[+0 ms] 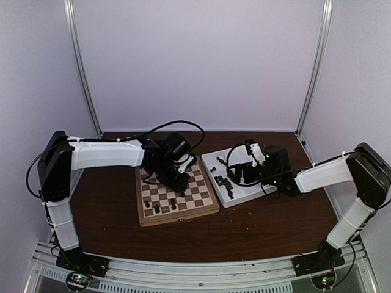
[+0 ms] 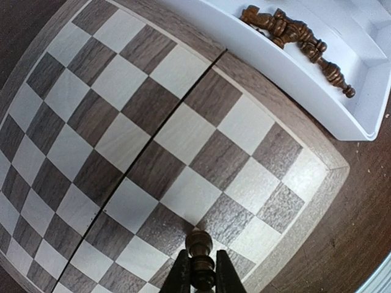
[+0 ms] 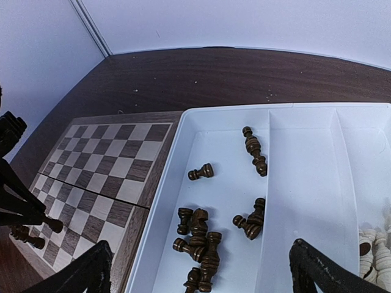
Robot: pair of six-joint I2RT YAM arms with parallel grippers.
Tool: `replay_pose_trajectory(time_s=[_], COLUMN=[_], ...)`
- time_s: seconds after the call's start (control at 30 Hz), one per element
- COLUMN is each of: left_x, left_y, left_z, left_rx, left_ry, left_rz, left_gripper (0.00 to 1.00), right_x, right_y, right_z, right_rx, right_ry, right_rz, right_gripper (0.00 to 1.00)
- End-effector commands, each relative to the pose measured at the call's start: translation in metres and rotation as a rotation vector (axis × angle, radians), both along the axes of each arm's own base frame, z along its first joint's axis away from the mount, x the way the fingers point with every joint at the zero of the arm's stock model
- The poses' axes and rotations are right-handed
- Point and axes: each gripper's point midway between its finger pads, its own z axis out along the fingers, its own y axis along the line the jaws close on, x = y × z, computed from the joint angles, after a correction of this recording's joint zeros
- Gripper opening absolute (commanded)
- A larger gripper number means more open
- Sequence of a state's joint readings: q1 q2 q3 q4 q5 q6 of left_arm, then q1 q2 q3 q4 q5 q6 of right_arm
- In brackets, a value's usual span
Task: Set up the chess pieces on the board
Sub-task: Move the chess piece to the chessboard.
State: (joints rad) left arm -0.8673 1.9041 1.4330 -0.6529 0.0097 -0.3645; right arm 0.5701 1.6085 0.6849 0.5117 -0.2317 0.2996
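Clenched in the left gripper [image 2: 201, 262] is a dark piece [image 2: 198, 240], held upright over the middle of the board's near half. Whether its base touches a square I cannot tell. This looks like a placement in hand. The next move calls for seating the piece centred on its square, then a clean release so it does not topple.

A few placed pieces [image 1: 157, 209] stand in the board's near rows. The right gripper [image 3: 201, 265] hangs over the tray with jaws spread wide, grasping nothing, above loose pieces [image 3: 198, 244] lying jumbled on their sides.

The held piece is turned dark-brown wood, faintly glossy, with a round head, a collar and a flared base. The board is matte, grained veneer in pale and grey-brown checks, with a seam down its middle and a tan border. The tray is smooth white plastic with dividers, and pale pieces [image 3: 374, 247] sit in another compartment.
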Motion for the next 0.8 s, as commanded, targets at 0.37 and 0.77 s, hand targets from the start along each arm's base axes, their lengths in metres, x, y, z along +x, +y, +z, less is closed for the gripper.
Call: replay_pose_trajectory(time_s=[0.37, 0.77], left_x=[-0.044, -0.046], left_y=[-0.005, -0.004], left_z=[0.011, 0.004], left_rx=[-0.073, -0.046], left_ry=[0.076, 0.069], left_rz=[-0.070, -0.077], left_gripper=[0.09, 0.10], right_x=[0.005, 0.004], right_y=[-0.001, -0.001], right_z=[0.009, 0.010], right_rx=[0.020, 0.023], right_ry=[-0.007, -0.009], right_rz=[-0.009, -0.007], right_gripper=[1.00, 1.00])
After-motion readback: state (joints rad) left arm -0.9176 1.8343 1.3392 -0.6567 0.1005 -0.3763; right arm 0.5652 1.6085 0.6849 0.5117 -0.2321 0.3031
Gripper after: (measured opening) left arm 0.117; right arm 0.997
